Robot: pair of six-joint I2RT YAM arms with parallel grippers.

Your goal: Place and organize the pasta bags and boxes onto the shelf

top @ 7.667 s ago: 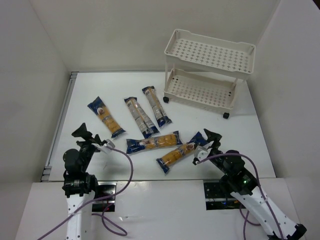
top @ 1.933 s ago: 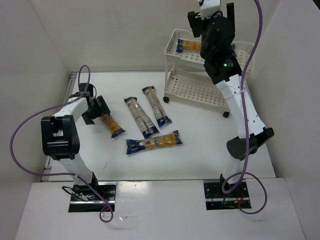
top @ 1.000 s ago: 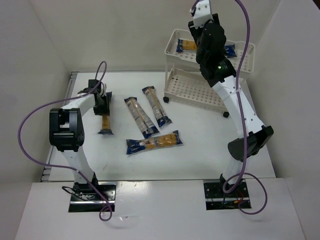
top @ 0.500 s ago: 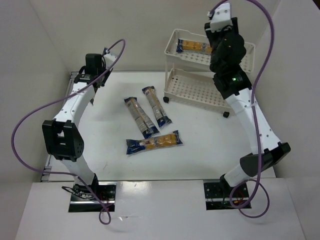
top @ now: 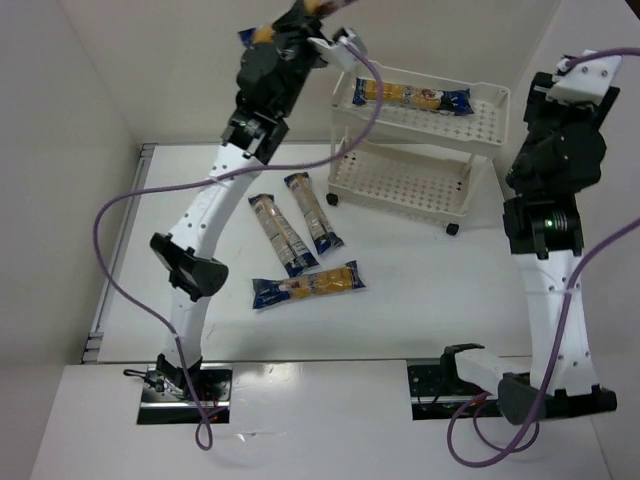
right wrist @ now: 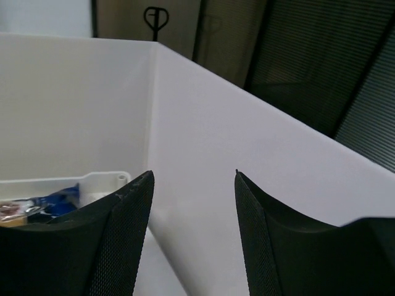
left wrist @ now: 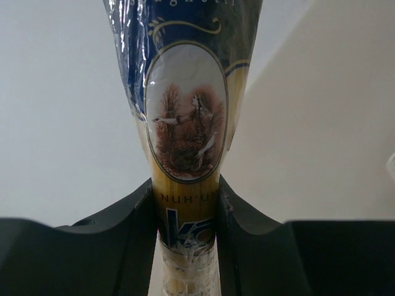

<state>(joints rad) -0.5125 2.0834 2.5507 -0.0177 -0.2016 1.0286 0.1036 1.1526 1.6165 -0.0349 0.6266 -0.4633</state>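
Note:
High in the top view, my left gripper (top: 298, 22) is shut on a pasta bag (top: 255, 35), left of the shelf (top: 420, 124). In the left wrist view the bag (left wrist: 187, 123) stands up between my fingers (left wrist: 139, 213), its blue label end beyond them. One bag (top: 410, 95) lies along the shelf's top tier. Three more bags lie on the table: two side by side (top: 280, 232) (top: 312, 212) and one crosswise (top: 308, 285). My right gripper (right wrist: 192, 176) is open and empty, facing the wall, with a shelf corner (right wrist: 105, 179) at its left.
The shelf's lower tier (top: 400, 180) holds nothing. The right arm (top: 555, 150) stands tall to the right of the shelf, close to the right wall. White walls close in the table on three sides.
My left arm has lifted a bag off the table's left side and swung it high toward the shelf. My right arm has drawn back right from the shelf, leaving a bag on the top tier.

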